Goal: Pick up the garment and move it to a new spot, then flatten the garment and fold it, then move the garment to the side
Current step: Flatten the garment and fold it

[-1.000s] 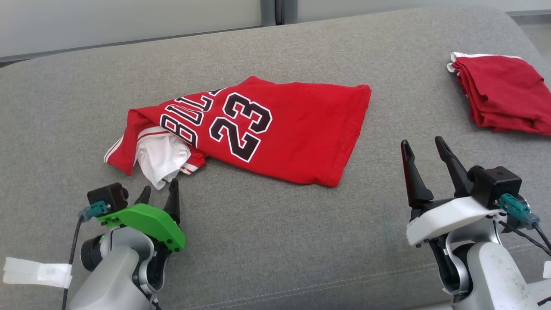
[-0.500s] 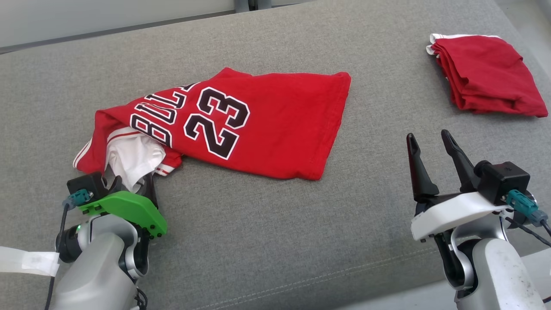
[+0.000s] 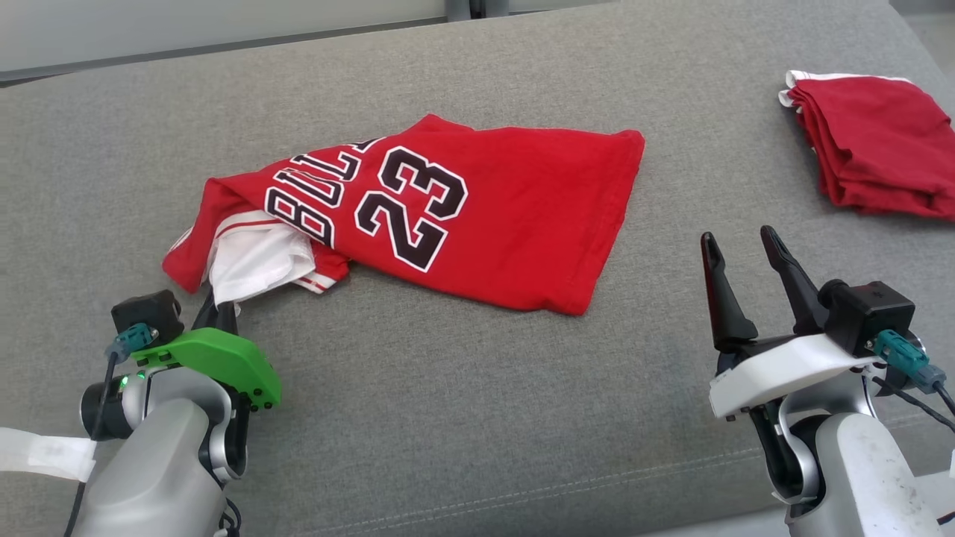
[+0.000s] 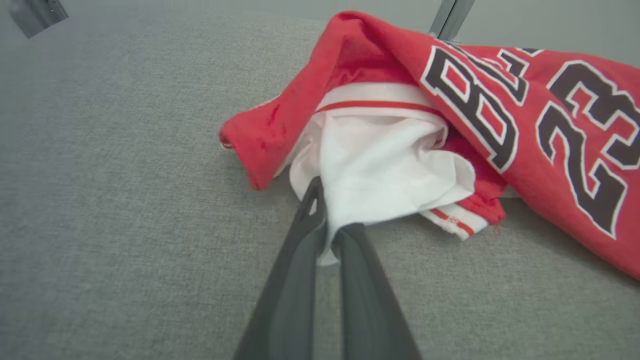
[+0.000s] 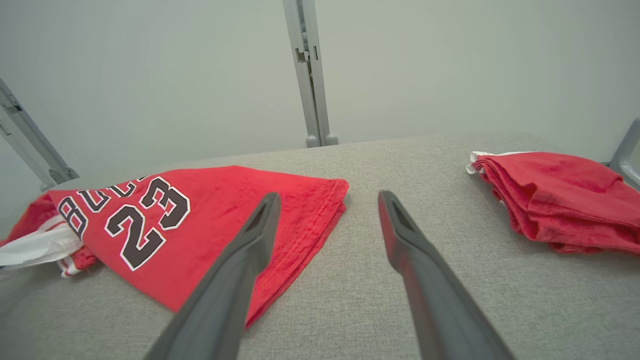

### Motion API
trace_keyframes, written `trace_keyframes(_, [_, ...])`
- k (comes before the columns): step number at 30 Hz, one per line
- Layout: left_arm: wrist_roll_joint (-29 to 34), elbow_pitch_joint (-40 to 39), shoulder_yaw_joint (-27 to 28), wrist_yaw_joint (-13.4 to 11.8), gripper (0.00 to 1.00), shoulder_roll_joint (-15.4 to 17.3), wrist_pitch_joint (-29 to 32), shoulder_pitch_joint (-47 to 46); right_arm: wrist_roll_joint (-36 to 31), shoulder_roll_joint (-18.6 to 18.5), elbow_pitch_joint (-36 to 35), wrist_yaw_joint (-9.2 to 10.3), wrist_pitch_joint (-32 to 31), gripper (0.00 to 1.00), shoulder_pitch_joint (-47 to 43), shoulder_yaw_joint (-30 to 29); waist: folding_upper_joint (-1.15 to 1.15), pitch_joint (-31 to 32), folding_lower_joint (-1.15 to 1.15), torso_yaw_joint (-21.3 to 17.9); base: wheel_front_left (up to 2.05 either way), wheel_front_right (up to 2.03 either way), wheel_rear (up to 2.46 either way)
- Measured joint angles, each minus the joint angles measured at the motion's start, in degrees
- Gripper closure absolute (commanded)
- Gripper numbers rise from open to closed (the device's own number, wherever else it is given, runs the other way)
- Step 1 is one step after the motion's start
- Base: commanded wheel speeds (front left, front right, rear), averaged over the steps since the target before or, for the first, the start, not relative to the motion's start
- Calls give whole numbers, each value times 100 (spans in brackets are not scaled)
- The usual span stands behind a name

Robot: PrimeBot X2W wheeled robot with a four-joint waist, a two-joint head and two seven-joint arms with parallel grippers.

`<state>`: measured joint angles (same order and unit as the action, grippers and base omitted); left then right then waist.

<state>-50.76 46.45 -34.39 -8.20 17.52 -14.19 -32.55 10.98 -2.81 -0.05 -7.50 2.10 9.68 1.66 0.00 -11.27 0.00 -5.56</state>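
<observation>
The red Bulls 23 jersey (image 3: 492,224) lies rumpled on the grey cushion (image 3: 477,418), centre-left. The left end effector (image 4: 331,227) pinches its white lining (image 4: 385,170) at the near-left corner. The right end effector (image 3: 738,237) stands wide and empty, near right.

surface: grey cushion (image 3: 448,418) | far right: folded red pile (image 3: 873,142) | behind: metal post (image 5: 310,75)

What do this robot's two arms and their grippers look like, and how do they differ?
Both arms are silver-grey, each ending in two long, dark, tapering fingers. The left gripper wears a green cover, the right gripper a white cover. Each carries a black camera box with a teal plug and a black cable.
</observation>
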Motion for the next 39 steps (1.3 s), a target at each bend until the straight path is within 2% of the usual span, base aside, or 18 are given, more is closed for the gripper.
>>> trace_keyframes(6, [222,-347,-122,-66,100,113,-47,126,-1,-1,42,0,1,0,-3,-36,0,92,0,132,0,0,0])
trace_keyframes(9, [394,-579,-181,-200,100,331,-53,425,-1,-1,59,0,1,0,-17,-63,0,162,0,190,0,0,0])
trace_keyframes(18, [478,-928,-287,-680,100,659,-52,1469,-1,0,109,0,-8,0,-97,-69,0,310,0,283,0,0,0])
trace_keyframes(27, [345,-944,-132,-818,100,681,-53,1687,37,-2,390,-1,-352,0,-151,-59,0,331,0,215,0,0,0])
trace_keyframes(33, [290,-1429,0,-949,100,675,-59,2004,167,-2,905,0,-397,0,-231,-56,0,357,0,313,0,0,0])
trace_keyframes(34, [289,-1490,8,-957,89,676,-60,2030,224,-3,1012,0,-396,0,-230,-36,0,362,0,347,0,0,0])
trace_keyframes(35, [286,-1532,12,-975,59,673,-59,2047,324,-2,1138,0,-392,0,-223,-2,0,370,0,381,0,0,0])
trace_keyframes(36, [277,-1584,12,-992,11,670,-60,2063,403,-1,1287,0,-374,0,-207,45,0,379,0,417,0,0,0])
trace_keyframes(37, [268,-1635,21,-996,0,662,-60,2079,530,1,1428,-1,-346,0,-178,78,0,389,0,453,0,0,0])
trace_keyframes(39, [250,-1727,55,-996,0,628,-63,2093,865,-1,1737,0,-305,0,-63,142,0,406,0,538,0,0,0])
